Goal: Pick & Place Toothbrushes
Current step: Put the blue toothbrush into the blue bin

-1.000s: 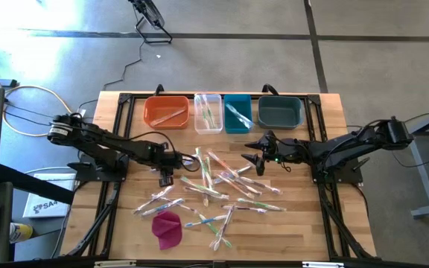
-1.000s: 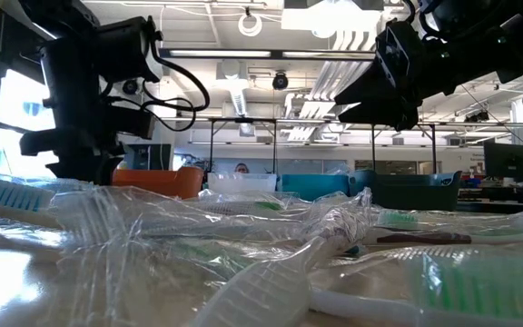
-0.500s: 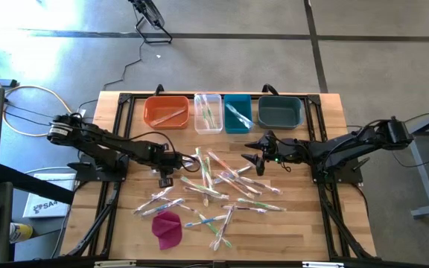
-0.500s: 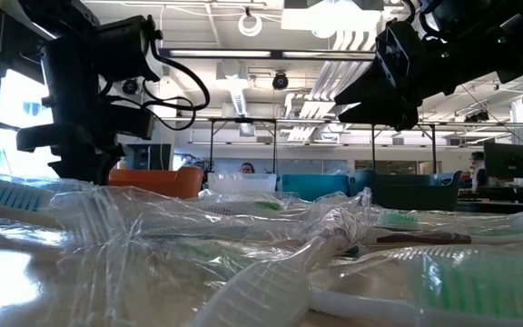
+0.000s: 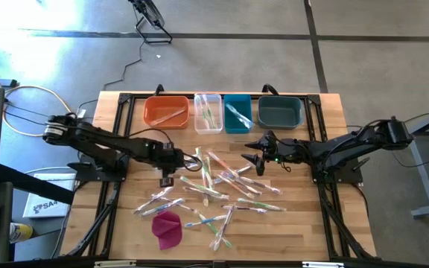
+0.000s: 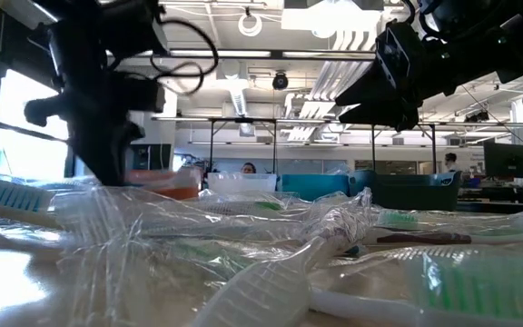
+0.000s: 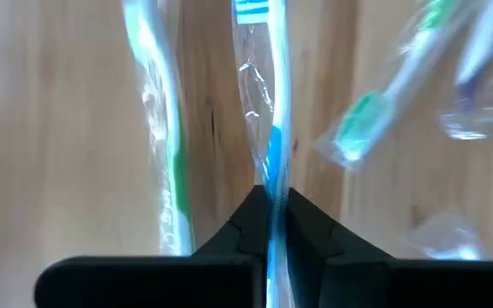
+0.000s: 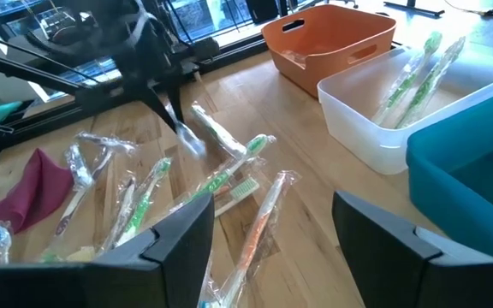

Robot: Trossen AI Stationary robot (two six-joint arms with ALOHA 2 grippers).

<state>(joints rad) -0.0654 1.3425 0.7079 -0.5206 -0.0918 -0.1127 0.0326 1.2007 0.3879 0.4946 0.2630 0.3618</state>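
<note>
A wooden table is carrying a scatter of wrapped toothbrushes across its middle. The left gripper is reaching in at the pile's left edge, while the right gripper is hanging at its right edge. An orange bin, clear bin, teal bin and grey bin are lining the far side. A magenta cloth is lying near-left.

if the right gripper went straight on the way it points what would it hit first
Probably the heap of wrapped toothbrushes on the table, just ahead of the right gripper, whose jaws stand open. Farther along that line is the left gripper, shut on one brush. Depth is hard to judge, so this is a guess.
</note>
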